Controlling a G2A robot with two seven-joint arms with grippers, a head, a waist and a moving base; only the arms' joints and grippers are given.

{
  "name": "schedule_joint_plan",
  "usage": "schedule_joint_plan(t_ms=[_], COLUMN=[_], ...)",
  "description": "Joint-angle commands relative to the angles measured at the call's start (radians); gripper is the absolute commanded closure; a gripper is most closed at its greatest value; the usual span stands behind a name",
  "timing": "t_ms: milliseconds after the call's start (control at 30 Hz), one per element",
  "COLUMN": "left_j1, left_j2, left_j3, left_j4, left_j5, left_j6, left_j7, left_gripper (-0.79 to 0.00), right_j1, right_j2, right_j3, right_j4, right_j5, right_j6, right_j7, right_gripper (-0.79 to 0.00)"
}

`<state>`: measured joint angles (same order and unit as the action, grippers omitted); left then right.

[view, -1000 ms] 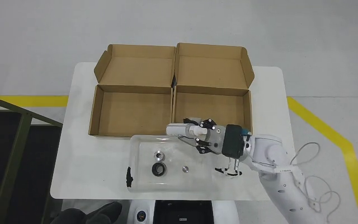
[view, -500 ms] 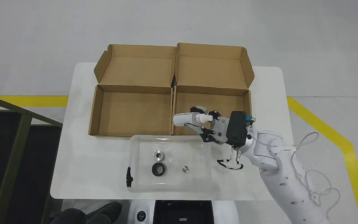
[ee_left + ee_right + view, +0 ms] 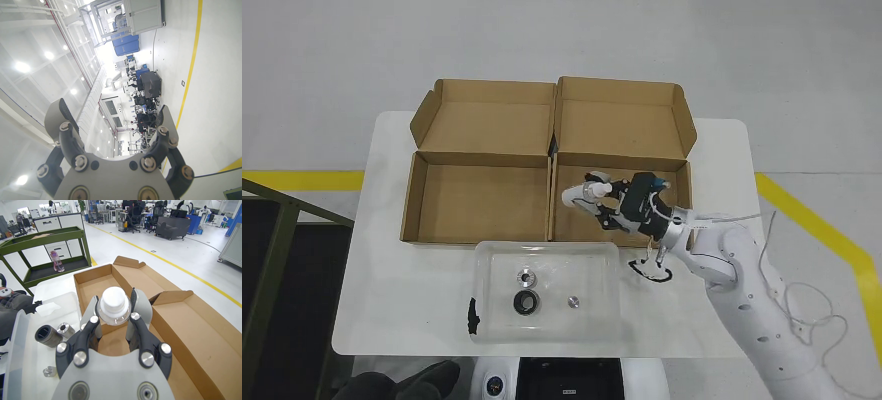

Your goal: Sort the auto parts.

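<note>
Right end effector (image 3: 114, 306): pinching a bulb-like part (image 3: 113, 298) with a white cap and a clear rounded body, one finger on each side of the clear section. The part is in the air over the right cardboard box (image 3: 567, 228), touching neither its floor nor its walls.

Change over the last second: in the top view this arm was above the far edge of the clear plastic bin (image 3: 592, 322). It has since swung away from the bin, carrying the part across the box's near wall. The pick is done and the carry looks nearly finished; release into this box is likely next.

Left cardboard box (image 3: 477, 200): lid open, nothing inside.

In the bin on the white desk (image 3: 382, 280):
- a dark sleeve-like bushing (image 3: 48, 335)
- a short steel cylinder (image 3: 65, 329) just beside it
- a small metal piece (image 3: 49, 371) set apart

So three parts appear left to sort.

Left end effector (image 3: 112, 106): fingers spread, nothing between them, aimed up at the hall and away from the desk.
</note>
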<state>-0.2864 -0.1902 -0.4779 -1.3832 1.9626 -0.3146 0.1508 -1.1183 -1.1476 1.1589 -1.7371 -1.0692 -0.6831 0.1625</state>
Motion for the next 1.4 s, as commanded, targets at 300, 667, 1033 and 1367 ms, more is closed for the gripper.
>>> schedule_joint_plan(t_ms=[300,667,1033,1367], left_j1=[0.0,0.0,0.0,0.0], left_j2=[0.0,0.0,0.0,0.0], left_j3=[0.0,0.0,0.0,0.0], left_j4=[0.0,0.0,0.0,0.0], left_j5=[0.0,0.0,0.0,0.0], left_j6=[0.0,0.0,0.0,0.0], left_j7=[0.0,0.0,0.0,0.0], left_gripper=[-0.785,-0.785,-0.785,-0.785], right_j1=[0.131,0.249,0.304,0.341], right_j2=[-0.024,-0.055,-0.08,-0.094], right_j3=[-0.086,-0.179,-0.236,-0.267], right_j4=[0.148,0.314,0.415,0.452], right_j5=[-0.034,-0.028,-0.053,-0.08], right_j6=[0.056,0.08,0.103,0.087], right_j7=[0.051,0.097,0.096,0.105], right_gripper=[0.0,0.0,-0.08,-0.329])
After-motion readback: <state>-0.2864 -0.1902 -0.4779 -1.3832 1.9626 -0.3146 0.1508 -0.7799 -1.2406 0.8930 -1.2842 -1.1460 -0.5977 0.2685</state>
